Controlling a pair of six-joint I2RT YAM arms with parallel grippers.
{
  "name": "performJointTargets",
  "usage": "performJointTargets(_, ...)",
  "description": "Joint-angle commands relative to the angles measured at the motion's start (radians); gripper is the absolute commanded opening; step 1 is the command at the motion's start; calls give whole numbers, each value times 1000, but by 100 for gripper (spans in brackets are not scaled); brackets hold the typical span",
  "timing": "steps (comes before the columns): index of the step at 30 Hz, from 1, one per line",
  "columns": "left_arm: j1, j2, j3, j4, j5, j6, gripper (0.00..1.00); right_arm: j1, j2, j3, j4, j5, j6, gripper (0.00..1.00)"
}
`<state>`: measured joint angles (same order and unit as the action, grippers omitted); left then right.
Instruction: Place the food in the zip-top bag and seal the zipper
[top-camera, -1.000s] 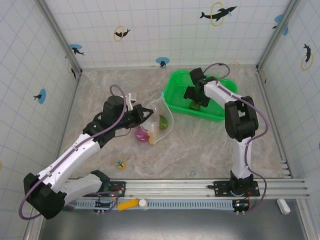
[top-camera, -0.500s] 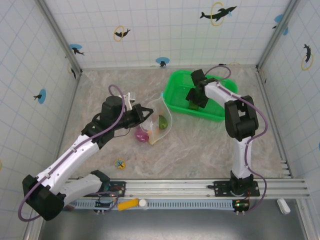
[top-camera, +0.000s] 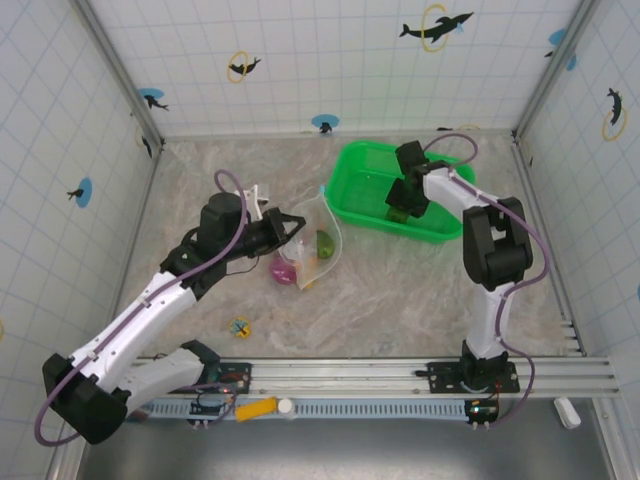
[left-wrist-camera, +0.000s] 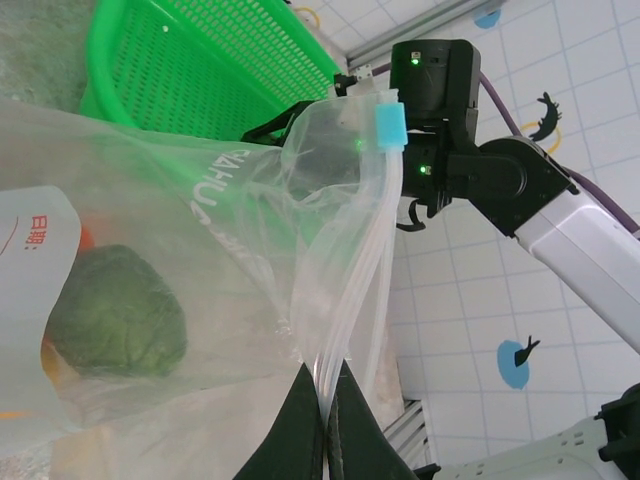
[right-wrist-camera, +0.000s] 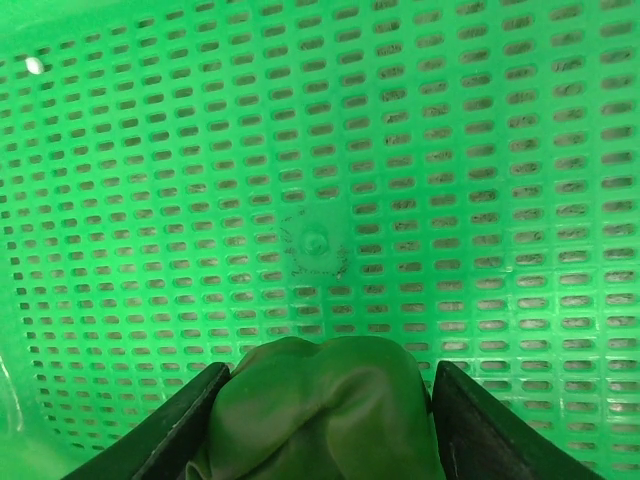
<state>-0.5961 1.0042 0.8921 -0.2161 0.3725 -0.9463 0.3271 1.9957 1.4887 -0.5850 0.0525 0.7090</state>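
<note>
Left gripper (left-wrist-camera: 325, 385) pinches the zipper (left-wrist-camera: 352, 300) of the zip-top bag (top-camera: 318, 238), which holds green, purple and yellow toy food (top-camera: 325, 243). Right gripper (right-wrist-camera: 325, 420) clasps a green toy vegetable (right-wrist-camera: 320, 385) over the green mesh basket (right-wrist-camera: 420, 150) floor.

My left arm (top-camera: 150, 300) reaches from its base at the near left, slanting far and to the right, with the wrist held about level. My left gripper (top-camera: 292, 225) points right, its 2 fingers (left-wrist-camera: 305, 425) pressed together on the edge of the zip-top bag (left-wrist-camera: 200, 250). My right arm (top-camera: 490, 250) rises from its near-right base, folds at the elbow and stretches far and left. My right gripper (top-camera: 403, 205) points down, its 2 fingers (right-wrist-camera: 190, 420) clamping a green piece of food (right-wrist-camera: 320, 400) from either side.
</note>
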Motion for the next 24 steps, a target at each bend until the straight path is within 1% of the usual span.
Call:
performJointTargets(1, -4, -25, -10, -9, -20, -10, 0, 0, -63, -12, -3, 39, -32, 53)
performJointTargets(4, -4, -24, 3, -18, -26, -10, 0, -5, -120, -13, 7, 56, -53, 53)
performJointTargets(7, -5, -18, 24, -32, -31, -9, 0, -6, -224, -44, 56, 61, -84, 53)
performJointTargets(9, -5, -13, 33, -32, -28, -14, 0, -5, -300, -75, 99, 43, -106, 52)
performJointTargets(11, -4, -10, 39, -31, -29, -21, 0, -4, -379, -110, 143, -9, -122, 52)
performJointTargets(15, -4, -6, 47, -19, -37, -42, 0, 16, -558, -212, 281, -183, -132, 52)
performJointTargets(17, -5, -3, 52, -14, -41, -53, 0, 47, -647, -274, 380, -254, -125, 51)
performJointTargets(19, -4, 5, 59, -5, -41, -67, 0, 109, -731, -325, 468, -292, -123, 51)
performJointTargets(22, -4, 16, 75, 0, -46, -81, 0, 218, -804, -352, 544, -299, -127, 51)
performJointTargets(24, -5, 19, 76, 1, -59, -87, 0, 302, -820, -344, 559, -292, -141, 51)
